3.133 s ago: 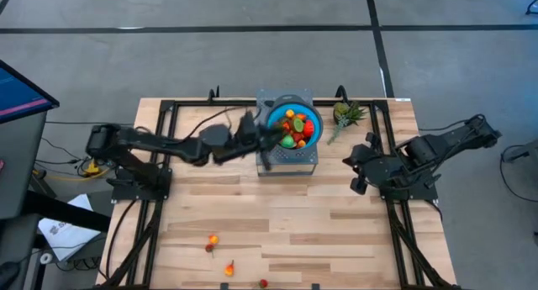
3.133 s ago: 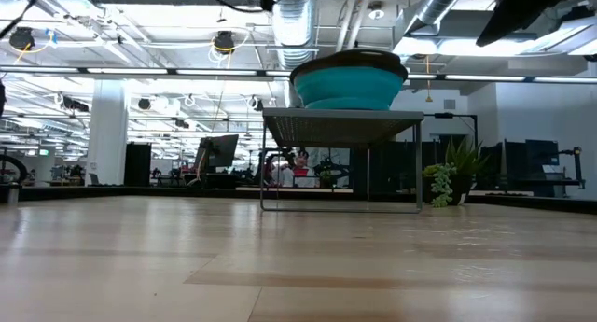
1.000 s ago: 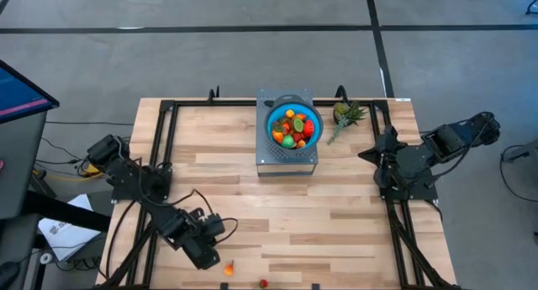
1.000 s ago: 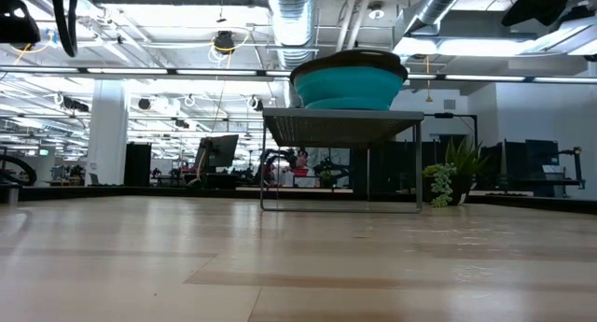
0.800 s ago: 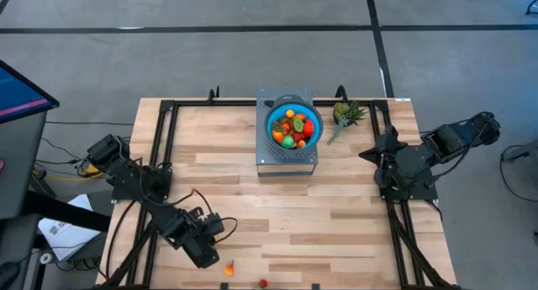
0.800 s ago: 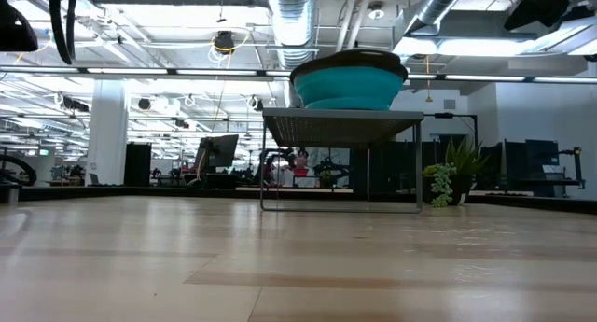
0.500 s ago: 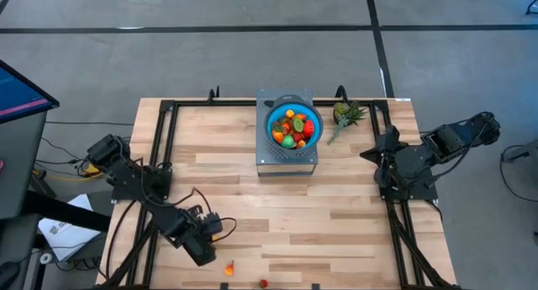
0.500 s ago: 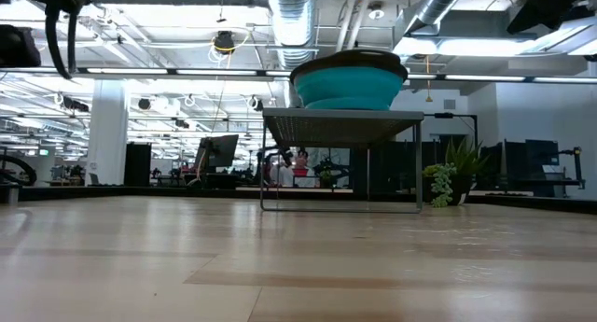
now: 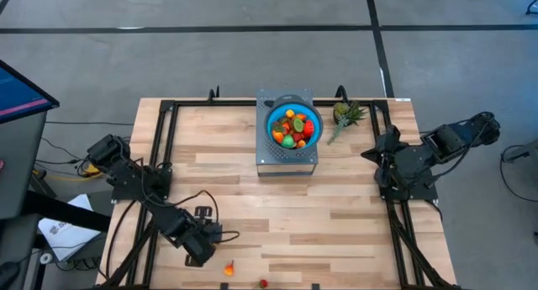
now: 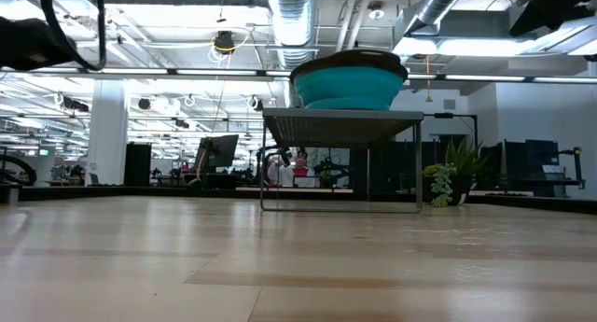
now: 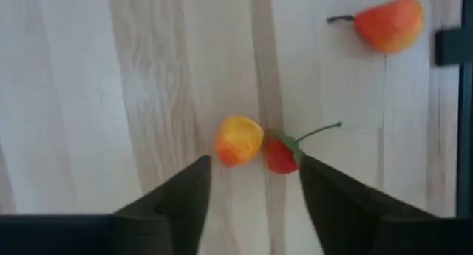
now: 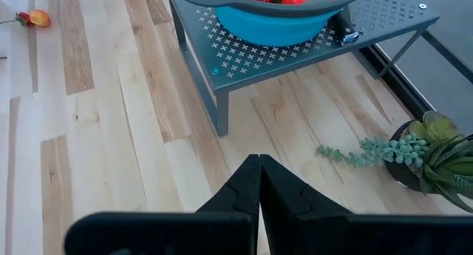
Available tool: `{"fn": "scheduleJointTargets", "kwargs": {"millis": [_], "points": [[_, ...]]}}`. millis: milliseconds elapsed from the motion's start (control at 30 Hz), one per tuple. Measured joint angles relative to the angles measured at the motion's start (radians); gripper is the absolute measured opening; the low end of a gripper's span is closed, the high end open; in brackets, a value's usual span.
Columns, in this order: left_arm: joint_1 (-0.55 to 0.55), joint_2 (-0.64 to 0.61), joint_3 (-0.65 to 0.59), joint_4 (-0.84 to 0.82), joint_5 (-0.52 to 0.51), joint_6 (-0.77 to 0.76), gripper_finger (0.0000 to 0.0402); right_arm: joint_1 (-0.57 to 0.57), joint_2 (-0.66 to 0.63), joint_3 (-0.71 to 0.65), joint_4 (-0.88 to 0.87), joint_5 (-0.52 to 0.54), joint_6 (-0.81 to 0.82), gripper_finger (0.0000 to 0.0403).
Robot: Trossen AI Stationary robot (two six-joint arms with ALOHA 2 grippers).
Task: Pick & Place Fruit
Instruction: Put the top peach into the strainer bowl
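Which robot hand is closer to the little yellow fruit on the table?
Left. The left gripper is right over the yellow fruit, fingers open beside it. The right gripper waits far across the table, near the potted plant.

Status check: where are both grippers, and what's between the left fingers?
Left gripper open over yellow-orange fruit and red fruit. Right gripper shut, parked. Nothing in the way.

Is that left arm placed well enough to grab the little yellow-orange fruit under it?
Probably yes: the left hand hangs open right above the yellow-orange fruit, but the red fruit touching it may get caught too.
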Motion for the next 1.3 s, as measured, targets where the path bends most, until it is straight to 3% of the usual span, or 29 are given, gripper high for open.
{"fn": "scheduleJointTargets", "kwargs": {"millis": [200,367,1000,1300], "points": [[0.0,0.0,-0.004,0.013,-0.002,0.171,0.0277,0.0,0.0,0.0,-0.007,0.0,0.0,0.0],[0.0,0.0,-0.052,0.025,-0.003,0.221,0.0297,0.0,0.0,0.0,-0.007,0.0,0.0,0.0],[0.095,0.0,-0.127,0.188,0.041,0.498,0.0234,0.0,0.0,0.0,-0.013,0.0,0.008,0.0],[0.093,0.0,-0.127,0.192,0.063,0.509,0.0218,0.0,0.0,0.0,-0.038,0.0,0.026,0.0]]}}
